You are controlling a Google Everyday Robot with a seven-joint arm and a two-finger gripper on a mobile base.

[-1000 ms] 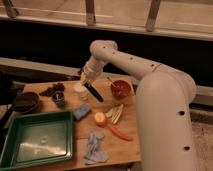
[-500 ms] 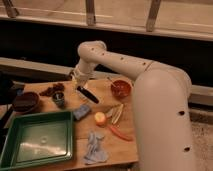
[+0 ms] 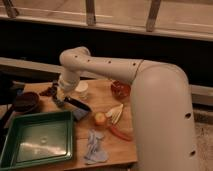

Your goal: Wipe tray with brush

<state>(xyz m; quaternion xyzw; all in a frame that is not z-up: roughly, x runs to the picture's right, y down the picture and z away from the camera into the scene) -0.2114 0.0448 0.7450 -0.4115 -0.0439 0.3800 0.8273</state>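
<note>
Our hand [image 3: 60,96] seems to pinch the black long-handled brush [image 3: 77,104]; wiping hasn't begun, so next we lower it into the green plastic tray [image 3: 40,142] just below.

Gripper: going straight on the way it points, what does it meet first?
The gripper, jaws shut on the brush, points down: likely the inside of the green tray. Depth unclear; the rim could come first.

Red bowl [image 3: 120,90], apple [image 3: 100,118] and chilli [image 3: 119,133] near tool [image 3: 62,96].
</note>
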